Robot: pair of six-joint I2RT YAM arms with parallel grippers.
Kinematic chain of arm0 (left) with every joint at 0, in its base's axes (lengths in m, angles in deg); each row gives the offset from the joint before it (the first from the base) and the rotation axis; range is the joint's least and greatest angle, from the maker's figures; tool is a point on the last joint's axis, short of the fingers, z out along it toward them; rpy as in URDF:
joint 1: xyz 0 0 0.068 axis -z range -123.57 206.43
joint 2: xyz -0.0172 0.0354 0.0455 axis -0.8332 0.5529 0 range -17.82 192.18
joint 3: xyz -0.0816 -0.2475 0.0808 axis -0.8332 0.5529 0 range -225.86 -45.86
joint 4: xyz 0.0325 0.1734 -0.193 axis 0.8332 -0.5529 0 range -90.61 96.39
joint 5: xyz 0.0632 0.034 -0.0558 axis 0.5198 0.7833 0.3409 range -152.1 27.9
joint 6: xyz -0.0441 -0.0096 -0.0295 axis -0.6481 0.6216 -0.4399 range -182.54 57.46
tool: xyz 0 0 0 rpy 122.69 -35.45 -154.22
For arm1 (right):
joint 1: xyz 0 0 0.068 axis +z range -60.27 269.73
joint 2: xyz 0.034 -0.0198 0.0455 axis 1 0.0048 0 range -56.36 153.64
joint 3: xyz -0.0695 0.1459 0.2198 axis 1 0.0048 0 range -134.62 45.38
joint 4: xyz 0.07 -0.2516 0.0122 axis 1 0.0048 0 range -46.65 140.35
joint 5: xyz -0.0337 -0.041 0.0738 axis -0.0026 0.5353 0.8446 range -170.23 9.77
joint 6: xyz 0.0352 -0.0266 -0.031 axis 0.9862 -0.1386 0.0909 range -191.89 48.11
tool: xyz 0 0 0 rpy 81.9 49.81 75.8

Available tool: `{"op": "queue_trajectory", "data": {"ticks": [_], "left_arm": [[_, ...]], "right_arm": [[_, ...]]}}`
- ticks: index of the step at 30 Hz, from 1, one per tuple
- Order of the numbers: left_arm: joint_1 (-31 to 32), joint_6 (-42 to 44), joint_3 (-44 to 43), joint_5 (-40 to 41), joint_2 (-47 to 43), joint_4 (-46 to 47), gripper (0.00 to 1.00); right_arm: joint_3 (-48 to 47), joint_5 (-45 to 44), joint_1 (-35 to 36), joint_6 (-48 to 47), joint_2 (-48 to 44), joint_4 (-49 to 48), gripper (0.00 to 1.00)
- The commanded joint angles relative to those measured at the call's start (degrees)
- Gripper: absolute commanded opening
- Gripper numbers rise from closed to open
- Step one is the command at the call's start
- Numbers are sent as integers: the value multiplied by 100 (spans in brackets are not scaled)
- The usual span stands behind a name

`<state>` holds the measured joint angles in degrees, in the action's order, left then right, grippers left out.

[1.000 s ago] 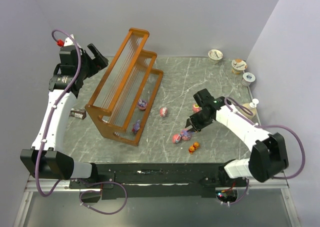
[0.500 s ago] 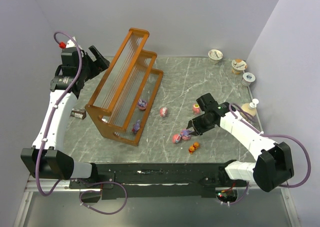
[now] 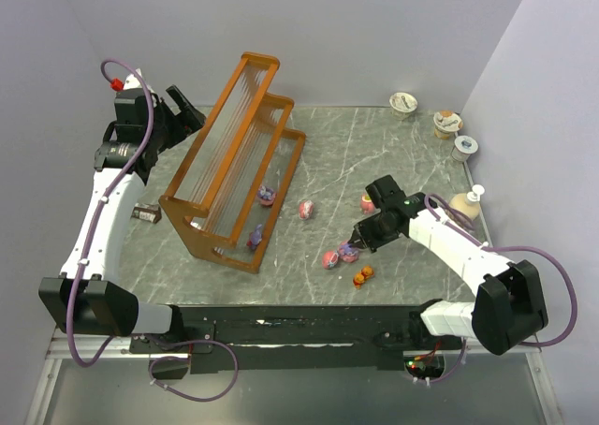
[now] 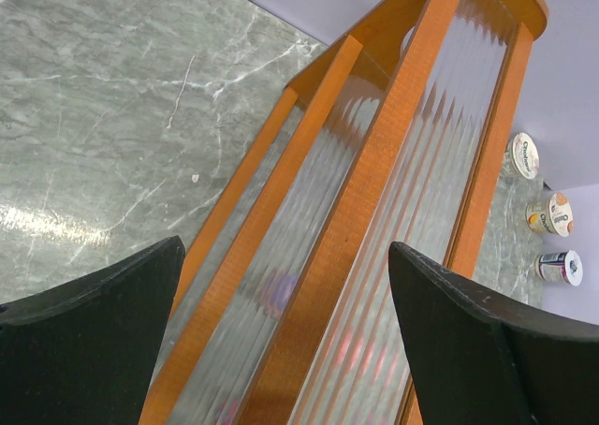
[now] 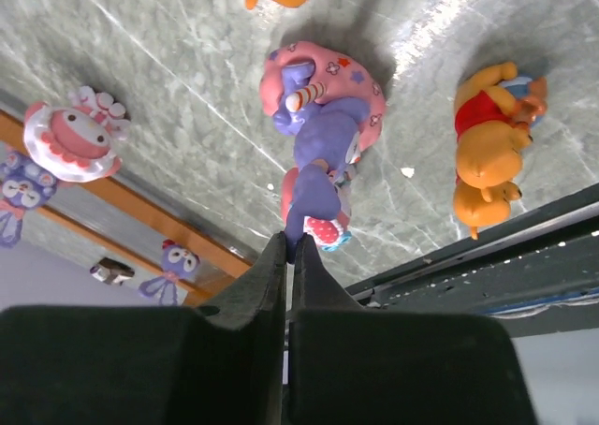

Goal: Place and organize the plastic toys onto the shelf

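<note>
Jaws of the right gripper [image 5: 288, 249] clamp the small purple plastic unicorn toy [image 5: 318, 153] on the grey marble table [image 3: 374, 153], apart from the orange wooden stepped shelf [image 3: 231, 153], presumably to lift it; left gripper [image 4: 285, 247] hangs spread, idle.

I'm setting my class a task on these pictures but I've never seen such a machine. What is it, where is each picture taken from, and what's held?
It is two robot arms bolted at the near edge of a grey table, each ending in a two-finger gripper. The wide picture looks down from above; the other two come from cameras on the wrists. The left gripper is open, raised behind the wooden shelf. The right gripper is shut on a purple unicorn toy lying on the table. Near it lie pink toys and an orange bear; two purple figures sit at the shelf's lowest step. Cups stand at the far right.
</note>
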<state>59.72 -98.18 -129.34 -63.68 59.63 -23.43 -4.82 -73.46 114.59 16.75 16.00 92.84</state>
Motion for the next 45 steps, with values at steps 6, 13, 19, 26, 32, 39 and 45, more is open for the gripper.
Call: {"op": "queue_trajectory", "data": {"ticks": [6,13,19,26,32,39,45], "left_arm": [[-4,-31,-19,44,-151,135,97],[-4,4,-28,106,-178,108,97],[-4,13,-19,132,-213,126,96],[-4,66,7,141,-283,135,96],[-13,92,7,141,-309,117,96],[-4,154,-151,299,-230,20,96],[-12,162,-203,308,-160,-15,96]], "right_arm": [[-1149,-641,97,-742,164,368,0],[-1879,-484,282,-1542,314,-237,0],[-2668,193,274,-2754,1112,-1415,0],[-4032,1055,274,-3792,2658,-1909,0],[-5113,1309,274,-4381,3626,-1935,0],[-6185,1345,256,-4742,4462,-1548,0],[-6379,1512,256,-4786,4831,-1751,0]]}}
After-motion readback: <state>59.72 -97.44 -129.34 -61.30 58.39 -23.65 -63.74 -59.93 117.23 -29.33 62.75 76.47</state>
